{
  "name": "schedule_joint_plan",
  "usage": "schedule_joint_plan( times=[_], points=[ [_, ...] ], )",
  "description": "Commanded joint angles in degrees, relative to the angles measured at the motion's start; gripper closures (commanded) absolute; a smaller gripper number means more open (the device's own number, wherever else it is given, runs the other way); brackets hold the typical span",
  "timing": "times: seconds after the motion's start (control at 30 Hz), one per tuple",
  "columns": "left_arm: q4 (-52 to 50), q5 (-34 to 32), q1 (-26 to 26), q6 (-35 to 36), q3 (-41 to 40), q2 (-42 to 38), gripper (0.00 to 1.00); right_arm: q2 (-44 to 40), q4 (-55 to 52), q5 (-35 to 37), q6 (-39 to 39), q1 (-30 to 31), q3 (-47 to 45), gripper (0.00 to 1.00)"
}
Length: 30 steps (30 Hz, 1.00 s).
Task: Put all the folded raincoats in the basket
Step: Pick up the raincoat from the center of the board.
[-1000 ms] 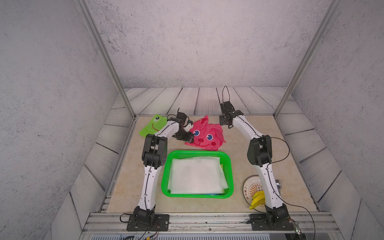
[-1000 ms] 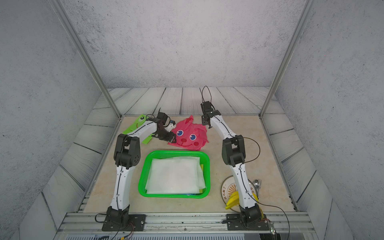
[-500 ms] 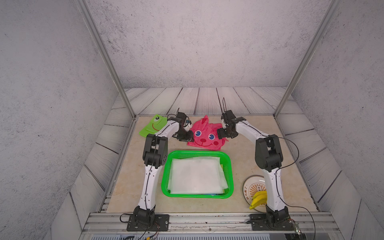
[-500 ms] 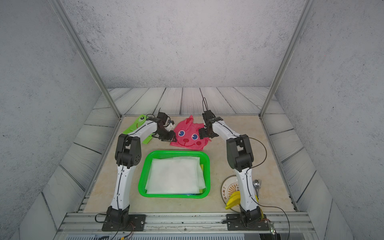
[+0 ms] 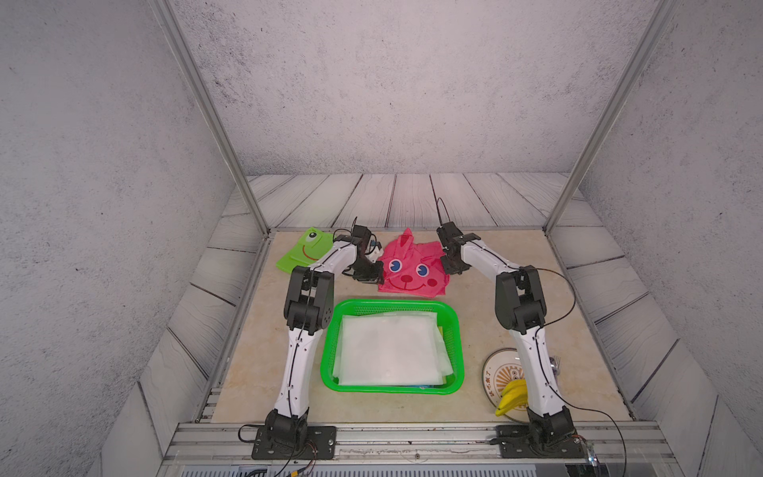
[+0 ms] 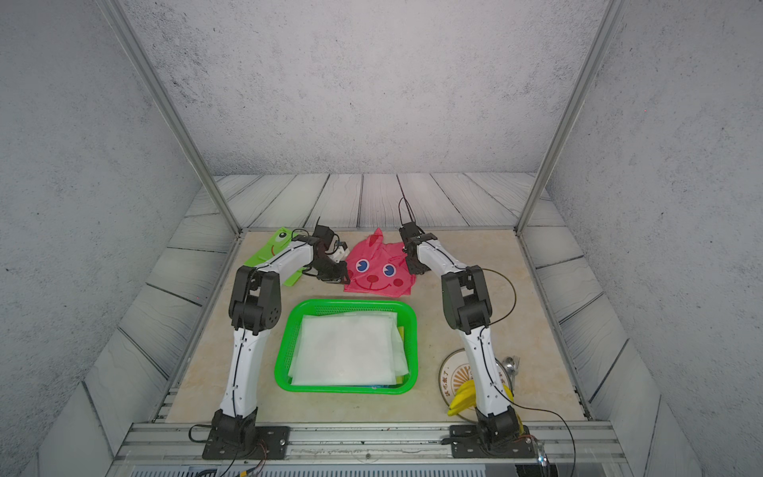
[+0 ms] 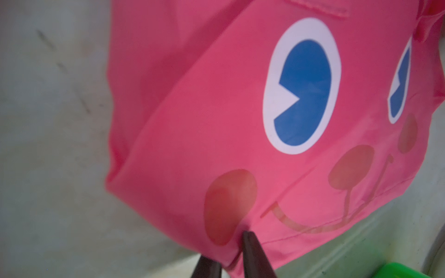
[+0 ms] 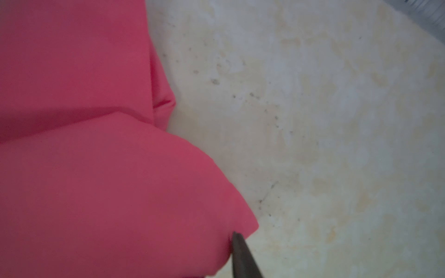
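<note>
raincoat (image 5: 408, 270): pink, folded, face print up, lying on the table (image 5: 483, 326) between the two claws, not yet in the basket (image 5: 392, 303).

left claw (image 5: 371, 276) sits at one side edge. wrist view shows its fingers (image 7: 252, 255) closed with a fold of pink cloth pinched between them, by the cheek spot.

right claw (image 5: 451, 266) sits at the opposite edge. wrist view shows a single finger (image 8: 242, 252) pressed into a puckered corner, its mate hidden under the cloth. i read it as closed on that corner.

basket lies behind both claws, toward the arm bases, with white sheets (image 5: 390, 351) in it. a green frog coat (image 5: 303, 252) lies just outside the left claw.

step in hand, as i judge it: pulling the coat straight on the table with a two-point pinch. notes for the lift to come:
- raise both claws together and level, so the folds do not slide open.
- hold the gap between claws constant, cloth neither taut nor sagging.
- clear the basket's far rim before drawing back.
- lower flat onto the sheets, then release both at once.

risk: the thin pinch at the right corner may slip.
</note>
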Motion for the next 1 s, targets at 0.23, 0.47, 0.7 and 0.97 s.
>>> schedule_joint_plan(
  times=[0.23, 0.47, 0.7, 0.97],
  points=[
    [-4.41, 2.71, -3.3, 3.15, -2.98, 2.68, 1.0, 1.53, 13.67, 7.04, 4.85, -0.2, 7.92, 0.58],
    [-4.95, 5.07, -5.75, 4.75, -3.14, 0.81, 1.0, 2.03, 11.58, 2.32, 9.45, -0.51, 14.83, 0.05],
    [-5.59, 11.07, -6.41, 4.06, -2.64, -0.11, 1.0, -4.11, 4.57, -7.47, 16.64, -4.22, 10.44, 0.02],
    [-4.21, 18.47, -6.41, 0.41, -2.55, -1.28, 1.0, -21.52, -3.59, -20.28, 19.32, -6.41, -15.13, 0.09]
  ],
)
